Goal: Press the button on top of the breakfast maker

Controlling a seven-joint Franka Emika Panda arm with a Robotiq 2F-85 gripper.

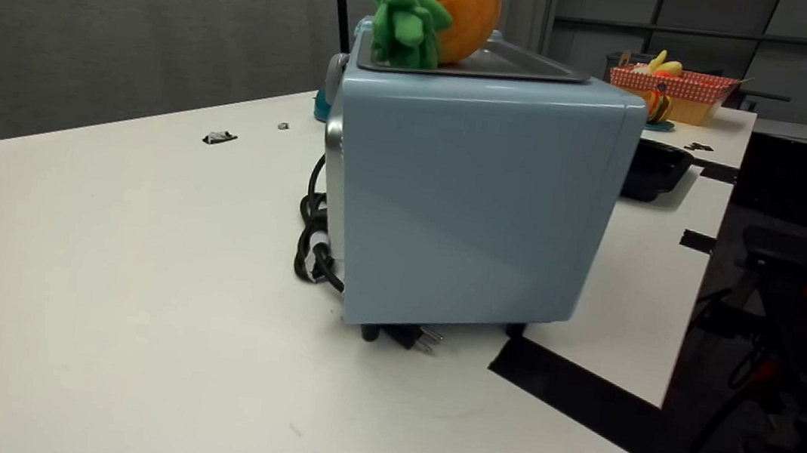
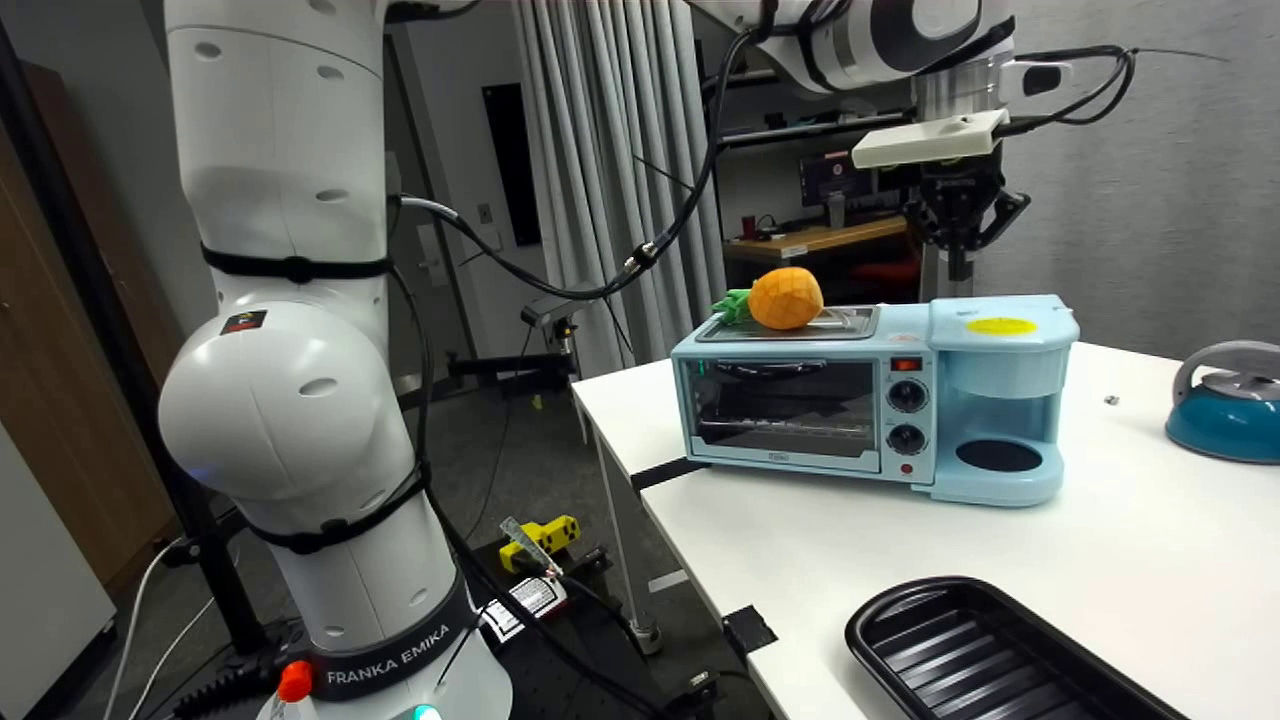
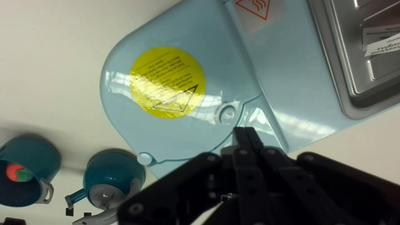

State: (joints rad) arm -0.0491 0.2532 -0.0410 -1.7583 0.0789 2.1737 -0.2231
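Observation:
The pale blue breakfast maker stands on the white table in both exterior views (image 1: pixel 474 204) (image 2: pixel 980 375). The wrist view shows its top from above (image 3: pixel 175 131), with a large yellow sticker (image 3: pixel 167 82) on the rounded lid. A small round button-like dimple (image 3: pixel 227 114) sits near the lid's edge, with faint lettering around it. My gripper is shut and empty, pointing down above the lidded end in an exterior view (image 2: pixel 960 272). In the wrist view, its fingertips (image 3: pixel 244 128) appear just below and right of the dimple. A gap shows between the fingertips and the top.
An orange toy pineapple (image 2: pixel 787 298) lies on the metal tray (image 2: pixel 845 322) atop the appliance. A teal kettle (image 3: pixel 114 170) and a teal pot (image 3: pixel 34 153) stand beyond the lidded end. A black ribbed pan (image 2: pixel 1000 660) lies near the table's edge. A black cord (image 1: pixel 314 247) hangs behind the appliance.

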